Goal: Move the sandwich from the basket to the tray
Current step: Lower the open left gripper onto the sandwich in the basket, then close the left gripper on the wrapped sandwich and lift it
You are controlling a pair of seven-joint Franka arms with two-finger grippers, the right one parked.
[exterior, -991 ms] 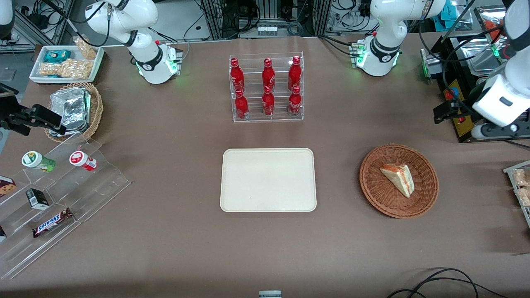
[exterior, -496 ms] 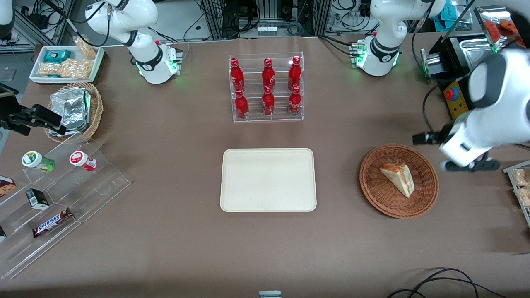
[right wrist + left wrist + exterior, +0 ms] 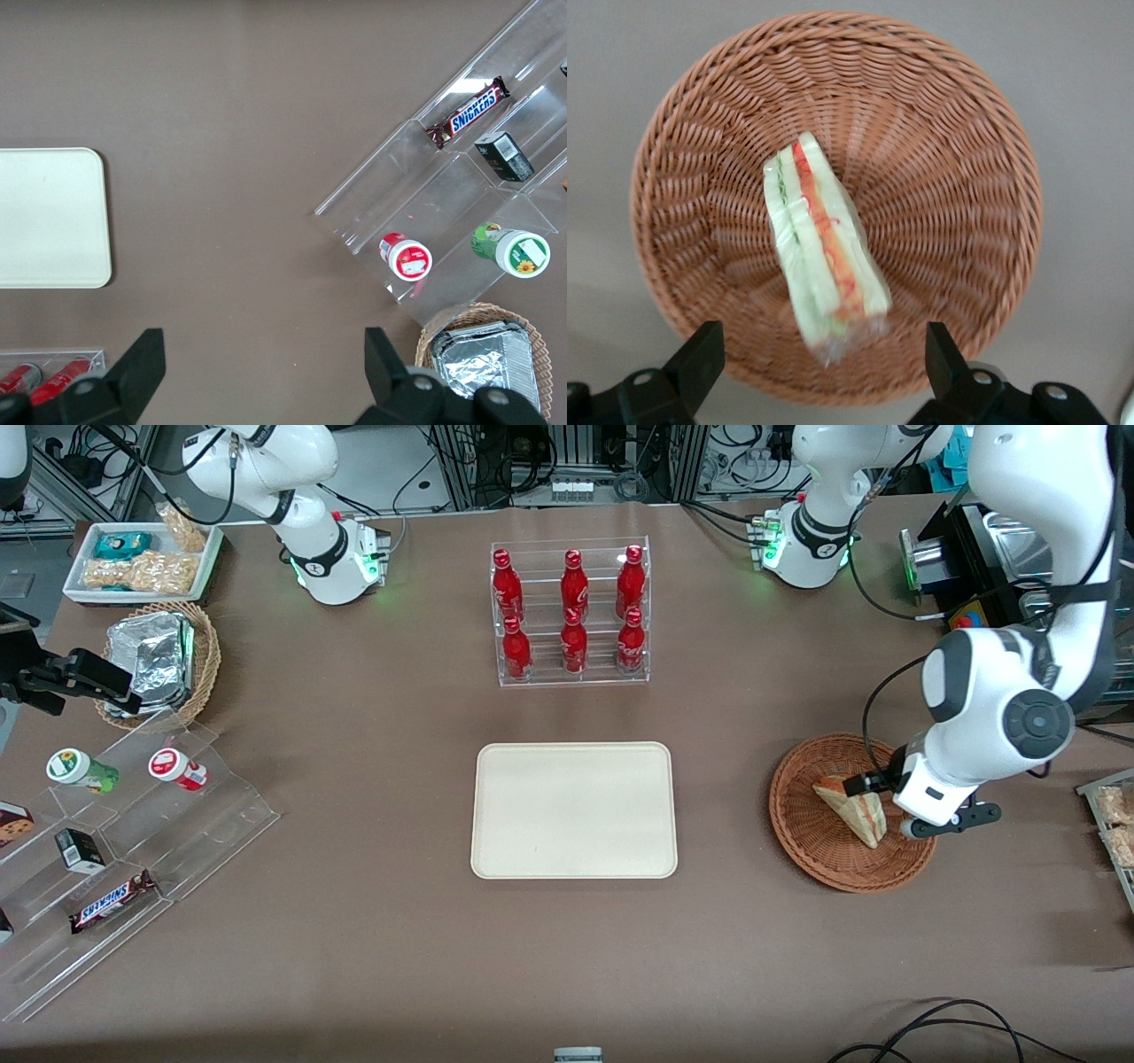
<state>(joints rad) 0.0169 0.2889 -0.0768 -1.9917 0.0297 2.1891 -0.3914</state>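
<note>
A: One tray (image 3: 574, 810), bare and cream, lies well apart from the basket (image 3: 948, 133) at the working arm's end.

B: And the gripper (image 3: 824, 363)?

A: Above the basket, jaws spread wide, holding nothing.

B: The sandwich (image 3: 822, 250)?

A: In the basket (wrapped, likely light, soft, slippery). Pinch its flat bread faces gently.

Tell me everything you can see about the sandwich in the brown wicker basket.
The sandwich is a small triangular wedge of pale bread with red and green filling layers showing along its cut face, wrapped in clear film. It lies on the woven floor of the round reddish-brown basket, touching only the wicker. The left gripper hangs above it with fingers open, one on either side, not touching it. The cream tray sits apart, toward the parked arm's end of the table.
</note>
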